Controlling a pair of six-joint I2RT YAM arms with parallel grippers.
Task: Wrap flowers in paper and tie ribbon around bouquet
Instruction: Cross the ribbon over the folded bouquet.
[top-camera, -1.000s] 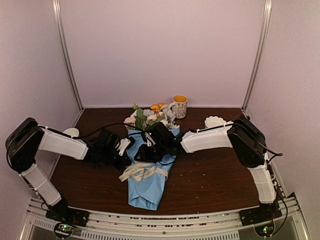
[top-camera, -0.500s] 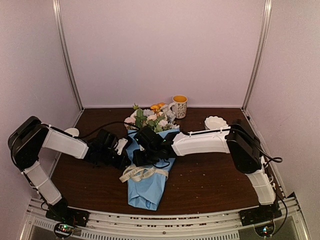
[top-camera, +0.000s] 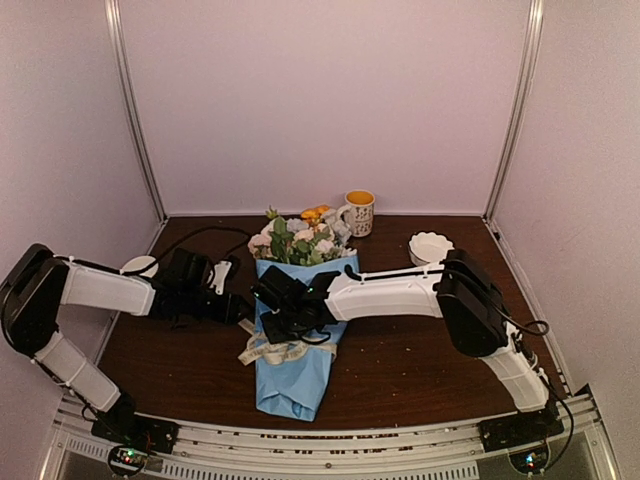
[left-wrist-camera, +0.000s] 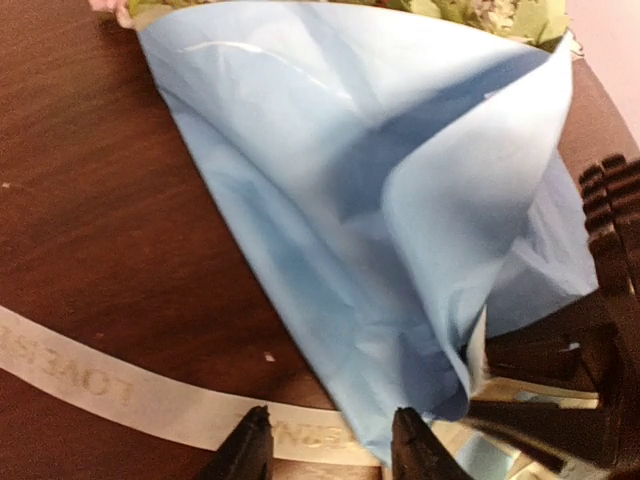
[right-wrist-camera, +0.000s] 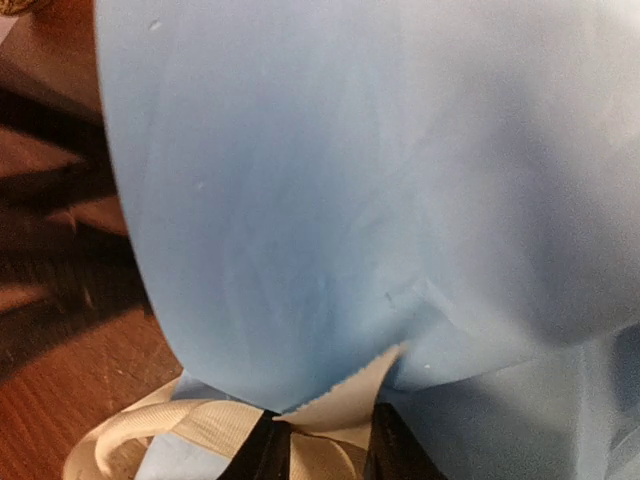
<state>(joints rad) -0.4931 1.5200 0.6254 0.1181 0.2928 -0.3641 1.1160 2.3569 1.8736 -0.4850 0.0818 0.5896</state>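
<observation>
The bouquet (top-camera: 296, 330) lies mid-table, flowers (top-camera: 297, 240) poking out of the far end of its light blue paper (left-wrist-camera: 350, 180) cone. The cream ribbon (top-camera: 283, 349) loops across the cone's middle. My left gripper (left-wrist-camera: 330, 452) is open just left of the cone, and the lettered ribbon (left-wrist-camera: 90, 375) runs flat on the table under its tips. My right gripper (right-wrist-camera: 330, 455) reaches over the cone from the right. Its fingers stand a little apart, with a loose ribbon end (right-wrist-camera: 345, 405) rising between them. Paper (right-wrist-camera: 350, 180) fills most of that view.
A patterned mug (top-camera: 359, 212) with an orange inside stands behind the flowers. A white scalloped dish (top-camera: 430, 246) sits at the back right, and a small white dish (top-camera: 139, 265) at the left by my left arm. Booth walls close in on three sides.
My left gripper has opened and drawn back to the left, away from the cone. My right gripper has dipped lower over the bouquet, and its fingers are narrowing around the ribbon end.
</observation>
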